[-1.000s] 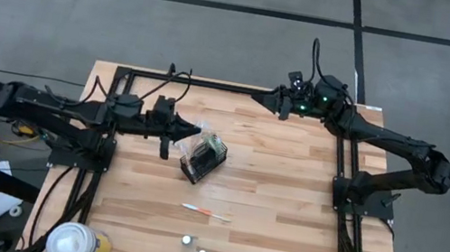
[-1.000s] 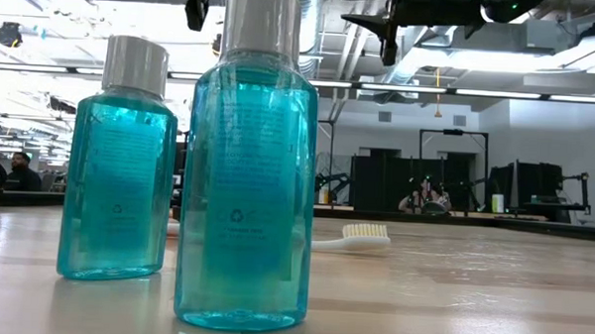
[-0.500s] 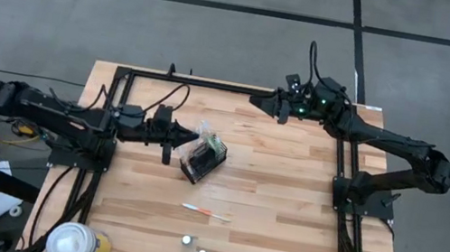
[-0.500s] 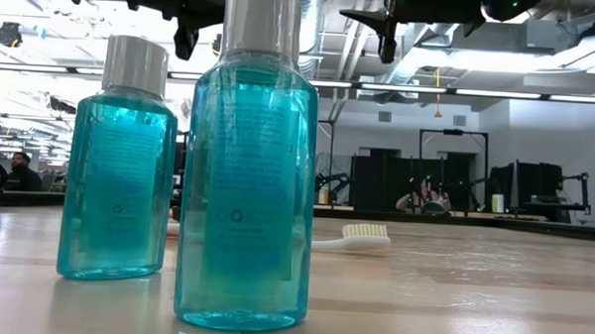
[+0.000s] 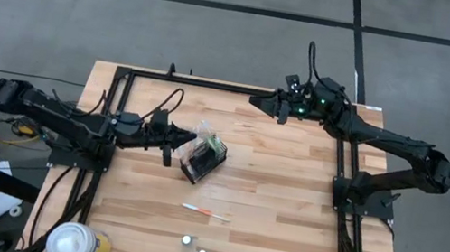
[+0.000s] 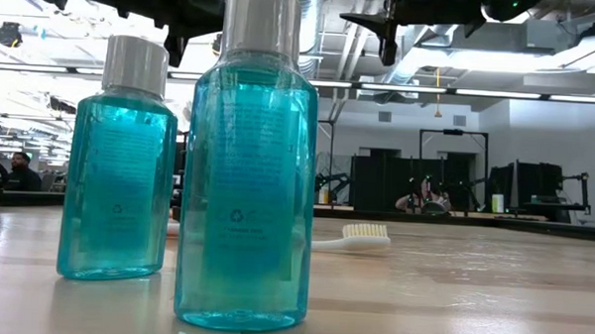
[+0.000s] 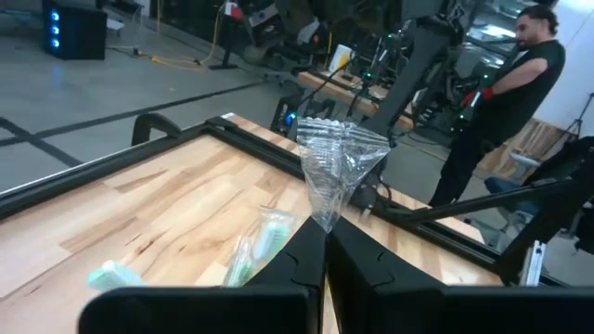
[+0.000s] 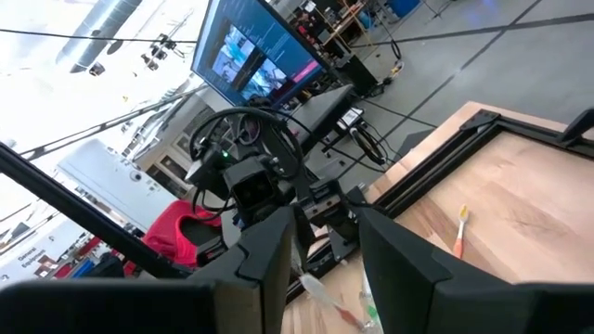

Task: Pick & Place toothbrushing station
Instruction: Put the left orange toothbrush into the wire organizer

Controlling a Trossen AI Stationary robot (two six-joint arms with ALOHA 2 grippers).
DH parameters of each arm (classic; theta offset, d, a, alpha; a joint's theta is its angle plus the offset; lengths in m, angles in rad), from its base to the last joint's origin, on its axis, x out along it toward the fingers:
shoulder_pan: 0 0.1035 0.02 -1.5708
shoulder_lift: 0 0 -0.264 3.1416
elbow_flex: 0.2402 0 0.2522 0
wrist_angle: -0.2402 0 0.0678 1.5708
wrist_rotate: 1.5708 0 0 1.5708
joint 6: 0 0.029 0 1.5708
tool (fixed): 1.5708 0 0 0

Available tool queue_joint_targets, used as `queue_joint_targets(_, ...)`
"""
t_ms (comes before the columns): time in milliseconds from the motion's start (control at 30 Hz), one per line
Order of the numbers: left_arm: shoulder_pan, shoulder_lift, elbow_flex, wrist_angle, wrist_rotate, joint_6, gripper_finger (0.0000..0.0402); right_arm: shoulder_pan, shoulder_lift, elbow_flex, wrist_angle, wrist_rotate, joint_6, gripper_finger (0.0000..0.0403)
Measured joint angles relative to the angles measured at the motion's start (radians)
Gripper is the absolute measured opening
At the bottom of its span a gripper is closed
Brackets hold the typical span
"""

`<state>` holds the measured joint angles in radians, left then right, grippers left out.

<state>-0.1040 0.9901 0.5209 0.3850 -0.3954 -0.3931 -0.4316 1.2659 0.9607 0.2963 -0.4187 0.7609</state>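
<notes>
The left gripper (image 5: 185,140), fingers pressed together, pinches a crinkled clear plastic wrapper (image 7: 336,160) at the small black wire-mesh holder (image 5: 203,159), which sits just beyond its tips. A slim white toothbrush with an orange end (image 5: 205,212) lies flat nearby, roughly parallel to that arm. The right gripper (image 5: 257,100) hovers well apart, part-spread and empty.

My desk (image 5: 269,188) is pale, matt butcher-block wood, framed in black metal rail (image 5: 213,85). The holder (image 5: 204,159) is black wire mesh. My left jaws pinch crinkly, clear, glossy plastic wrap (image 7: 339,162). Two bottles (image 6: 246,165) are smooth translucent teal plastic with white caps.
</notes>
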Motion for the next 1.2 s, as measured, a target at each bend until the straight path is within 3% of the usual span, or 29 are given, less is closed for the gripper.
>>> queue_joint_targets(433,-0.075,-0.001,-0.131,0.169,-0.093,-0.005,0.0,0.0,0.0,0.0,-0.023,0.0,0.026,0.012)
queue_joint_targets(1033,-0.098,-0.001,-0.14,0.154,-0.11,0.022,0.0001,0.013,0.0,0.0,-0.031,-0.003,0.018,0.012)
queue_joint_targets(1200,-0.098,0.001,-0.143,0.145,-0.104,0.019,0.0029,0.017,0.0,0.0,-0.034,-0.013,0.018,0.012)
